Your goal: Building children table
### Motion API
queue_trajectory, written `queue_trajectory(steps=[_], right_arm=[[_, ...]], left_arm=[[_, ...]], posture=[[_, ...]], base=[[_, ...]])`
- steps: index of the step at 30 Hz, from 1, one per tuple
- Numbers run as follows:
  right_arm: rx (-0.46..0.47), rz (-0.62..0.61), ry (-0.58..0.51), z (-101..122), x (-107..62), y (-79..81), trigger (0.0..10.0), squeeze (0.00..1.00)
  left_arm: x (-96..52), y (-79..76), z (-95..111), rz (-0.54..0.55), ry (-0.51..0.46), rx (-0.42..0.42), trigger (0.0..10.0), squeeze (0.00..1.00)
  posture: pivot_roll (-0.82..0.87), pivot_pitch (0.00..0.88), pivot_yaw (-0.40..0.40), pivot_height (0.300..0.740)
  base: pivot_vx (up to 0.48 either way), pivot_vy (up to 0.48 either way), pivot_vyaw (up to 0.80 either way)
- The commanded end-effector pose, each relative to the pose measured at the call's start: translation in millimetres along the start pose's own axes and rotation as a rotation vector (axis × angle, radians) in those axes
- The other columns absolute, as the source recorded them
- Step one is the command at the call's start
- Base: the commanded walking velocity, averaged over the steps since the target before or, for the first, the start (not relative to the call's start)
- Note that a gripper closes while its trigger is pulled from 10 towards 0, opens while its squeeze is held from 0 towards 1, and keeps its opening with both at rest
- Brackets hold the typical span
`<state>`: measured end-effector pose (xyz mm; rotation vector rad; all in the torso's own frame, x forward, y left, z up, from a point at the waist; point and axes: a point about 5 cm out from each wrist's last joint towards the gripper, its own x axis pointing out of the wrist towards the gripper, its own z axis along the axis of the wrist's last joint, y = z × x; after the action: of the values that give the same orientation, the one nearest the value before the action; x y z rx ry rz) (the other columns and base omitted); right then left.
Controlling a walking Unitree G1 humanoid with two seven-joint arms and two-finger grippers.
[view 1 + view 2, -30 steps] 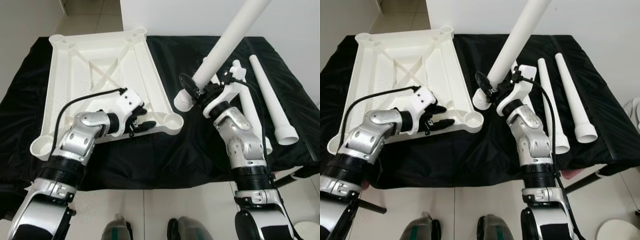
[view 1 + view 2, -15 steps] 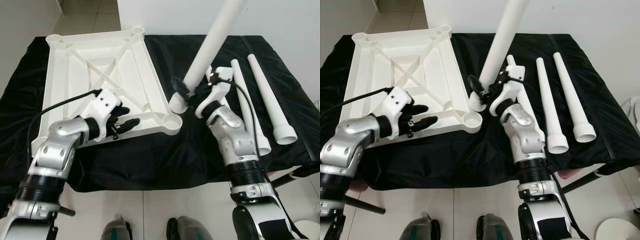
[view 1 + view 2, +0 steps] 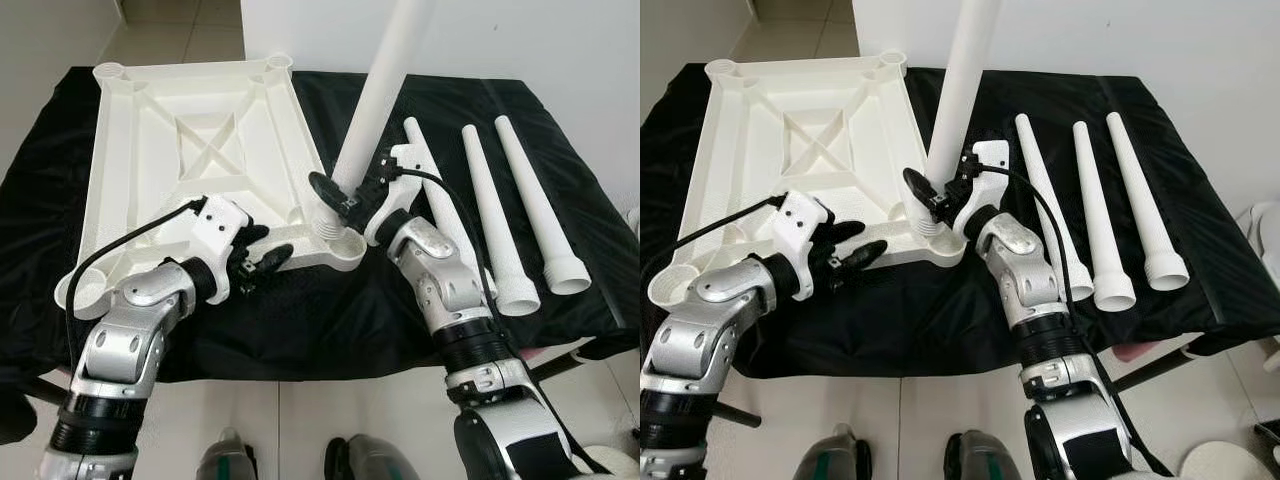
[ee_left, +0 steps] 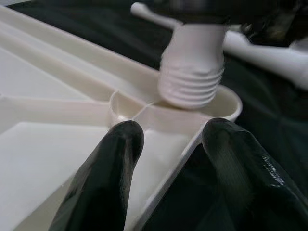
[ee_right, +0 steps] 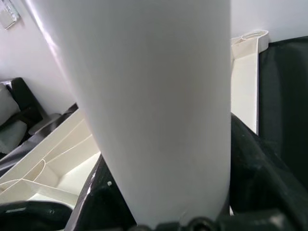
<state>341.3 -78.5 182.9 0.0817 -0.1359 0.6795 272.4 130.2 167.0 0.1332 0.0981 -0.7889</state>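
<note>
Here the right gripper (image 3: 335, 195) is clamped around a white table leg (image 3: 380, 85), holding it nearly upright with its threaded end (image 4: 191, 79) at the round corner socket (image 3: 345, 243) of the upturned white tabletop (image 3: 195, 165). The left wrist view shows the threads just above or resting in the socket's mouth; whether they have engaged cannot be told.

The left gripper (image 3: 262, 262) sits with its two black fingers (image 4: 103, 178) spread apart, straddling the tabletop's near edge just beside that same corner, one finger over the ribbed inner tray and the other over the black cloth (image 3: 330, 320); neither finger visibly presses the plastic.

The tabletop lies underside up on the cloth-covered surface, its crossed ribs dividing shallow compartments, with further round sockets at the far corners (image 3: 110, 72).

To the robot's right, three more white legs (image 3: 520, 200) lie side by side on the cloth, wide ends toward the robot, well apart from the tabletop.
</note>
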Motion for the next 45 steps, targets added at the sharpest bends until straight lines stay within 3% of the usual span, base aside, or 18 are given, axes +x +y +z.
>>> queue_trajectory(steps=[1,6,14,29,37,39,45], right_arm=[[-0.008,-0.011,0.013,-3,-3.9,-3.5,10.0,0.00],[-0.020,-0.042,0.022,-3,-14.5,-12.3,10.0,0.00],[0.005,-0.054,0.030,-4,-23.9,-15.3,10.0,0.00],[0.059,-0.083,0.050,-12,-30.6,-15.6,10.0,0.00],[-0.017,-0.011,0.072,-19,-22.5,-4.0,10.0,0.00],[-0.086,0.030,0.091,-21,-20.0,2.0,10.0,0.00],[-0.173,0.077,0.118,-25,-19.9,8.6,10.0,0.00]], left_arm=[[-2.2,-5.4,-2,-0.016,0.015,-0.002,10.0,0.00],[-5.6,-21.0,-2,-0.098,0.043,0.048,10.0,0.00],[-9.0,-30.2,0,-0.154,0.055,0.083,10.0,0.00],[-11.3,-28.3,6,-0.155,0.057,0.115,10.0,0.00],[-10.2,-27.1,7,-0.144,0.056,0.118,10.0,0.00],[-9.9,-26.3,8,-0.135,0.052,0.116,10.0,0.00],[-10.8,-25.6,9,-0.126,0.049,0.113,10.0,0.00]], posture=[[-0.02,0.005,-0.065,0.740],[-0.03,0.009,-0.061,0.740],[-0.03,0.018,-0.062,0.740],[-0.03,0.035,-0.057,0.740],[-0.03,0.038,-0.059,0.740],[-0.03,0.040,-0.064,0.740],[-0.02,0.042,-0.068,0.740]], base=[[0.000,0.000,0.00],[0.000,0.000,0.00],[0.000,0.000,0.00],[0.000,0.000,0.00],[0.000,0.000,0.00],[0.000,0.000,0.00],[0.000,0.000,0.00]])
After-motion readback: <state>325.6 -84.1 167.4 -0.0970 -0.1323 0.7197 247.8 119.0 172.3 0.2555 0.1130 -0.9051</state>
